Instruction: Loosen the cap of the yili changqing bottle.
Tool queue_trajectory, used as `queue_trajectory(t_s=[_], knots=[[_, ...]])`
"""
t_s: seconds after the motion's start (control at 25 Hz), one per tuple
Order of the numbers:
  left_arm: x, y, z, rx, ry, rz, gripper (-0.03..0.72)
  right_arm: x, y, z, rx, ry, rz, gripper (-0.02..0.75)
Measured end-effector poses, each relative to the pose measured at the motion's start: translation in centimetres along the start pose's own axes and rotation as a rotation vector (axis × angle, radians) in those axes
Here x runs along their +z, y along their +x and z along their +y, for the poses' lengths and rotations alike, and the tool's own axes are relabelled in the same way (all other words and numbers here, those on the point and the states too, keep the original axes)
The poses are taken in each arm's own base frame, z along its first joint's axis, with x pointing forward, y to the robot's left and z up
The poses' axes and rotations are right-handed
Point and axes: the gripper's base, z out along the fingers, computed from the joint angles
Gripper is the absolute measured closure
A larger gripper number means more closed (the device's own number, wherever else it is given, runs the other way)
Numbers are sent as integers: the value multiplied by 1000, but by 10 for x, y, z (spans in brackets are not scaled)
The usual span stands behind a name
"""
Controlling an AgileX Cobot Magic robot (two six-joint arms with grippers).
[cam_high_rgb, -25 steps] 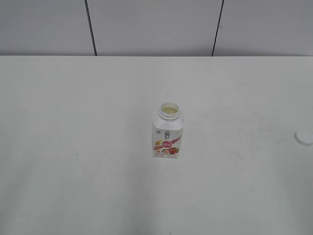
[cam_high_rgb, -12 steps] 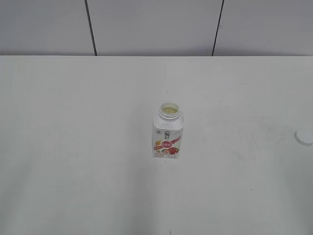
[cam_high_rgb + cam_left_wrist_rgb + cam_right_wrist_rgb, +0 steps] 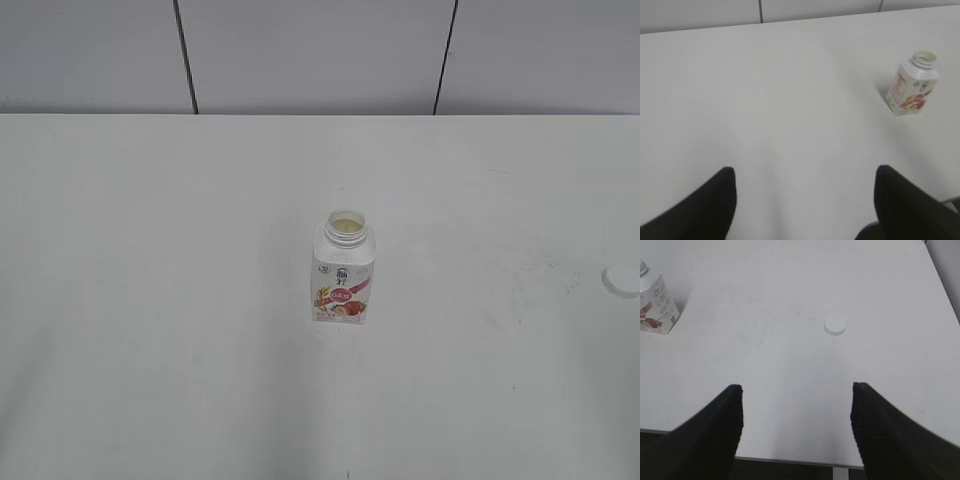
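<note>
White tabletop (image 3: 160,300) fills nearly every view, backed by a grey panelled wall (image 3: 320,50) with two dark vertical seams. Near the table's middle stands the small squat white plastic bottle (image 3: 343,268) with a red-pink fruit label on its front; it is upright, its wide threaded neck uncovered, pale contents showing inside. The left wrist view has it (image 3: 913,84) off to the upper right; the right wrist view catches only part of it (image 3: 656,307) at the left edge. The left gripper (image 3: 805,200) hovers over bare table with dark fingers spread wide, holding nothing. The right gripper (image 3: 796,415) is likewise spread wide and unloaded. The small round white plastic screw cap (image 3: 835,325) lies flat on the table, well apart from the bottle, at the exterior view's right edge (image 3: 622,281).
</note>
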Motion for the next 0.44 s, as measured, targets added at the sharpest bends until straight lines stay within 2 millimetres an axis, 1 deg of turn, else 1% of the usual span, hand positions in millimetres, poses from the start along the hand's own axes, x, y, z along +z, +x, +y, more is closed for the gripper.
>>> queue_trajectory(t_s=[0.08, 0.2, 0.44], knots=[[0, 0, -1, -32, -65, 0, 169, 0, 0, 0, -2, 3, 1, 203], [0, 0, -1, -59, -119, -1, 176, 0, 0, 0, -2, 4, 1, 203], [0, 0, -2, -63, -124, -1, 179, 0, 0, 0, -2, 5, 1, 203]])
